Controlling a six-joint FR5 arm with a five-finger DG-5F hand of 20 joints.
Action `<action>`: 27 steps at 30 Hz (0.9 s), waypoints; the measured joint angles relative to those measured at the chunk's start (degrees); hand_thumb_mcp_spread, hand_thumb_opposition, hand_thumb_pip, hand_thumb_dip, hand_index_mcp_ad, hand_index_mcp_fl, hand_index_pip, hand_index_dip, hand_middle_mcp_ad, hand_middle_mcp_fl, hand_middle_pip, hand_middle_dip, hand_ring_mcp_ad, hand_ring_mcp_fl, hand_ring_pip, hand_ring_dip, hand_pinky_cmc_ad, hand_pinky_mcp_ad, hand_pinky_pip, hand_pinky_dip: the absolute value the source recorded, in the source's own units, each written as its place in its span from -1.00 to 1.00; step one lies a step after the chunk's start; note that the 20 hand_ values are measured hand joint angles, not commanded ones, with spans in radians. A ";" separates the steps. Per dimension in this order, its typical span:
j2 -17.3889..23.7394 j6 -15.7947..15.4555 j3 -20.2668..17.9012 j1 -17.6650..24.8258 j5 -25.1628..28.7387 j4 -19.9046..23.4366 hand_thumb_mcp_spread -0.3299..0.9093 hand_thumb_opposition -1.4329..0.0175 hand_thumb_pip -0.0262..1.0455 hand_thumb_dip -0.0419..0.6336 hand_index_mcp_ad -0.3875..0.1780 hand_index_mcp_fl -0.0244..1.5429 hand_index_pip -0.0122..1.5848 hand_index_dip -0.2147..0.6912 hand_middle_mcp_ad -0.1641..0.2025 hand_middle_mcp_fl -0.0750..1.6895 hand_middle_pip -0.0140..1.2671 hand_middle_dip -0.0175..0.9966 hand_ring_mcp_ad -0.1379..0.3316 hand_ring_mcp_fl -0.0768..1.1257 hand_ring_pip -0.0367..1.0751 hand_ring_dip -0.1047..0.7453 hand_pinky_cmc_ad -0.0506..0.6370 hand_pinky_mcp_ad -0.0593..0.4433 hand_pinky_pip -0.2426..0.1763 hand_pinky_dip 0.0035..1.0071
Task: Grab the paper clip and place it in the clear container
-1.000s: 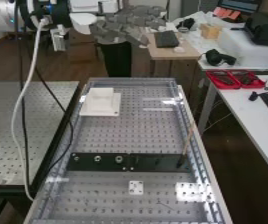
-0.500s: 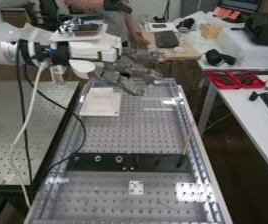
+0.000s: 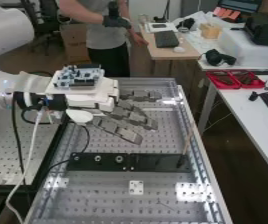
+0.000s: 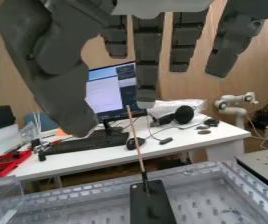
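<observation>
The dark grey hand (image 3: 121, 131) is hovering over the clear-walled tray (image 3: 105, 200), beyond the black plate (image 3: 85, 164) as the high view is looking down the bench, and its fingers are stretching out nearly straight, spreading apart with nothing sitting between them. In the wrist view the thumb (image 4: 58, 65) is hanging well apart from the fingers (image 4: 148, 60), so the hand is staying empty. The arm is coming in from the high view's left, with a circuit board (image 3: 80, 76) riding on top and a white cable (image 3: 33, 150) drooping beneath. And the paper clip? A thin, wire-like piece (image 3: 163, 204) is lying on the perforated floor, nearer than the small white plate (image 3: 136, 187), but it's looking too small to call for certain. Three round fittings are sitting on the black plate, and a slender wooden stick (image 3: 187, 144) is standing at its other end, leaning slightly. Off beside the tray, red bins (image 3: 224, 84) are resting on the white desk (image 3: 251, 112), while the wrist view is catching a monitor (image 4: 108, 92), a keyboard (image 4: 85, 144) and a mouse (image 4: 135, 143).The dark grey hand (image 3: 121, 131) is hovering over the clear-walled tray (image 3: 105, 200), beyond the black plate (image 3: 85, 164) as the high view is looking down the bench, and its fingers are stretching out nearly straight, spreading apart and gripping nothing. In the wrist view the thumb (image 4: 58, 65) is hanging well apart from the fingers (image 4: 148, 60). The arm (image 3: 1, 90) is coming in from the high view's left, with a circuit board (image 3: 80, 76) riding on top and a white cable (image 3: 33, 150) drooping beneath. And the paper clip? A thin, wire-like piece (image 3: 163, 204) is lying on the perforated floor, nearer the camera than the small white plate (image 3: 136, 187), but it's looking too small to call for certain. Three round fittings (image 3: 119, 159) are sitting on the black plate, and a slender wooden stick (image 3: 187, 144) is standing at its other end, leaning slightly. Off beside the tray, red bins (image 3: 224, 84) are resting on the white desk (image 3: 251, 112), while the wrist view is catching a monitor (image 4: 108, 92), a keyboard (image 4: 85, 144) and a mouse (image 4: 135, 143).
</observation>
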 joint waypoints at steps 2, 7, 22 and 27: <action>-1.12 0.20 0.04 -1.03 -1.39 0.67 0.17 -0.15 0.48 -0.03 0.23 -0.88 -0.84 -0.82 0.30 -0.40 -0.74 -0.09 0.20 -0.68 -0.74 -0.33 0.17 0.43 -0.20 -0.29; -4.43 0.09 1.20 -3.77 -5.83 1.91 0.21 -0.15 0.50 0.01 0.22 -0.88 -0.84 -0.84 0.30 -0.41 -0.53 -0.01 0.17 -0.59 -0.72 -0.19 0.15 0.40 -0.13 -0.36; -9.69 -1.15 4.49 -7.75 -10.97 4.61 0.36 -0.17 0.45 0.01 0.06 -0.71 -0.84 -0.89 0.31 -0.38 -0.07 0.13 0.02 -0.37 -0.58 0.10 0.11 0.35 0.15 -0.58; -11.40 -1.93 5.41 -8.18 -11.51 4.71 0.38 -0.20 0.42 0.05 0.02 -0.66 -0.84 -0.89 0.30 -0.38 0.00 0.19 -0.04 -0.33 -0.56 0.23 0.11 0.27 0.17 -0.59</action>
